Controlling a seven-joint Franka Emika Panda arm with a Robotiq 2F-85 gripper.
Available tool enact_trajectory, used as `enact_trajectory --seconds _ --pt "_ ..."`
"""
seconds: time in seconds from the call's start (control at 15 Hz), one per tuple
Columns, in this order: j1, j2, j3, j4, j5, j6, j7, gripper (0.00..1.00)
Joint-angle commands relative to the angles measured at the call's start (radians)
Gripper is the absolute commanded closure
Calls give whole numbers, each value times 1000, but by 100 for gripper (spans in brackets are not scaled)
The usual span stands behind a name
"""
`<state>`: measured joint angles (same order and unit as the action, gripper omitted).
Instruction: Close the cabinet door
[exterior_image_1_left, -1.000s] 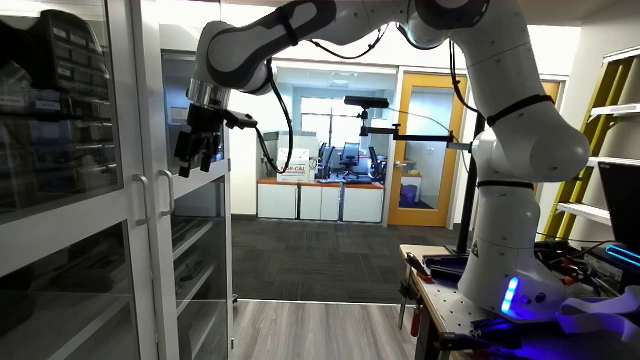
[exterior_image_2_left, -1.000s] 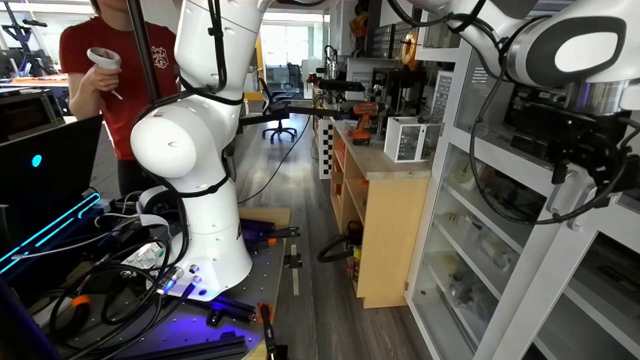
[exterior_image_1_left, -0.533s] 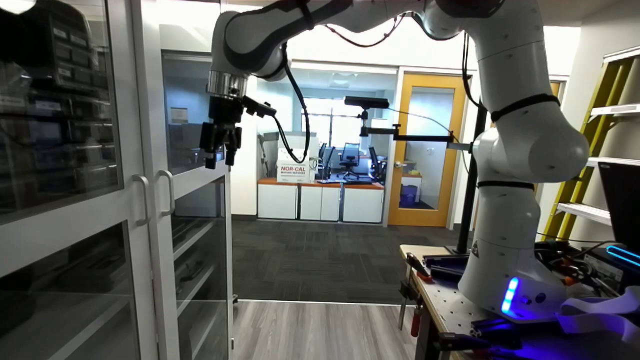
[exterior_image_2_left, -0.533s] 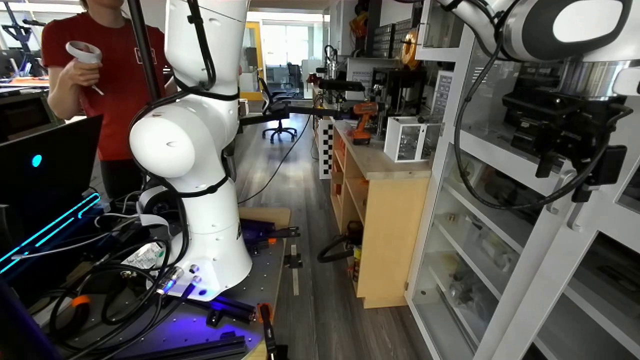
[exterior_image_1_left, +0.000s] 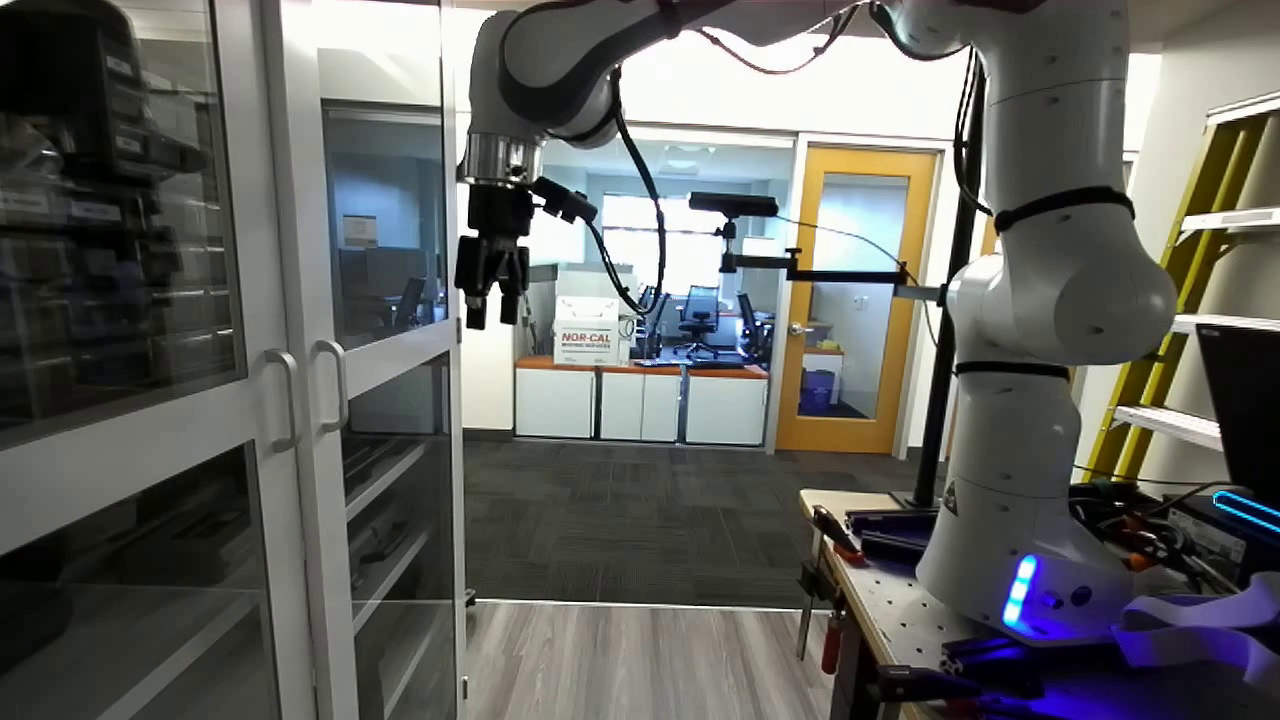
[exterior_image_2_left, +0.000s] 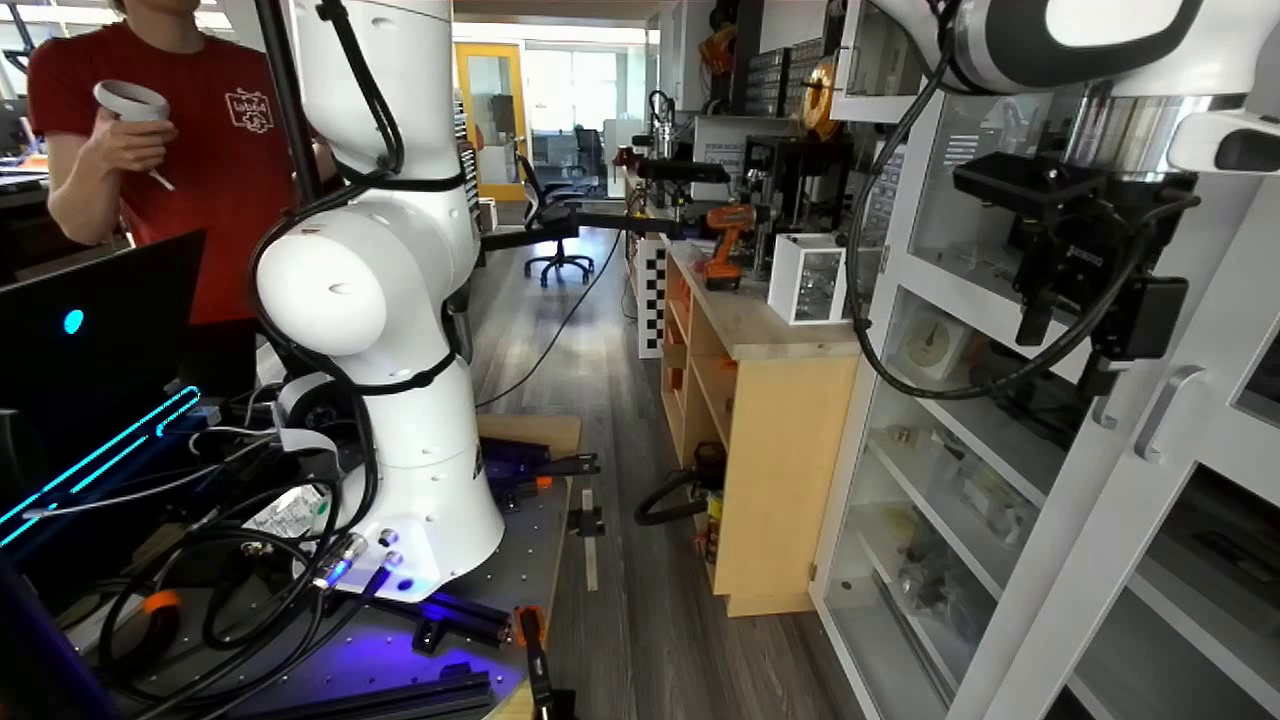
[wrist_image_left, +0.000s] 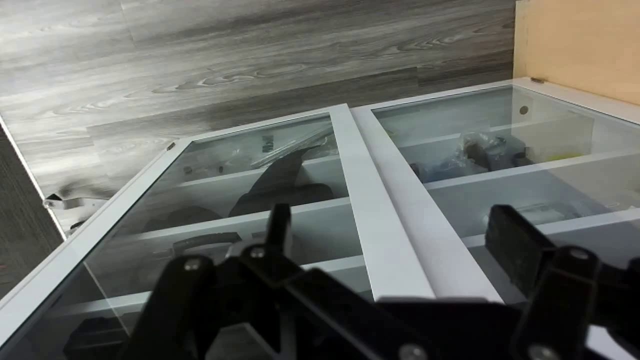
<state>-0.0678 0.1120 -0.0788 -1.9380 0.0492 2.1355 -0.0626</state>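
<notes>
- Your claw (exterior_image_1_left: 493, 314) holds nothing. In the wrist view its two fingers (wrist_image_left: 515, 240) are spread wide, with nothing pinched between.
- The cabinet (exterior_image_2_left: 1090, 550) stands near the claw. In an exterior view you see its near door (exterior_image_1_left: 155, 440) and its far door (exterior_image_1_left: 395, 357) side by side, both with glass. The task does not say which one it means.
- The claw hangs in the air in front of the doors, apart from the near handle (exterior_image_1_left: 291, 400) and the far handle (exterior_image_1_left: 343, 385).
- Both doors look closed, or very nearly. I cannot tell if they sit fully flat, because there may be a small step at the seam (wrist_image_left: 391, 200).
- So I think the closing is done or almost done, and this is the last step: check and clear away.
- Next, look at that seam. If it is flat, bring the claw back from the doors, slowly, so no finger hooks a handle and tugs a door loose.
- If one door sticks out, bring the fingers together first and give it a soft push beside its handle.
</notes>
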Motion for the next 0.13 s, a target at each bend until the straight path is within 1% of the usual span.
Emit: enact_trajectory --seconds 0.0,0.07 --pt "-6 -15 3 -16 -2 -3 0 0" --pt "-6 -27 1 -30 -3 -3 0 0"
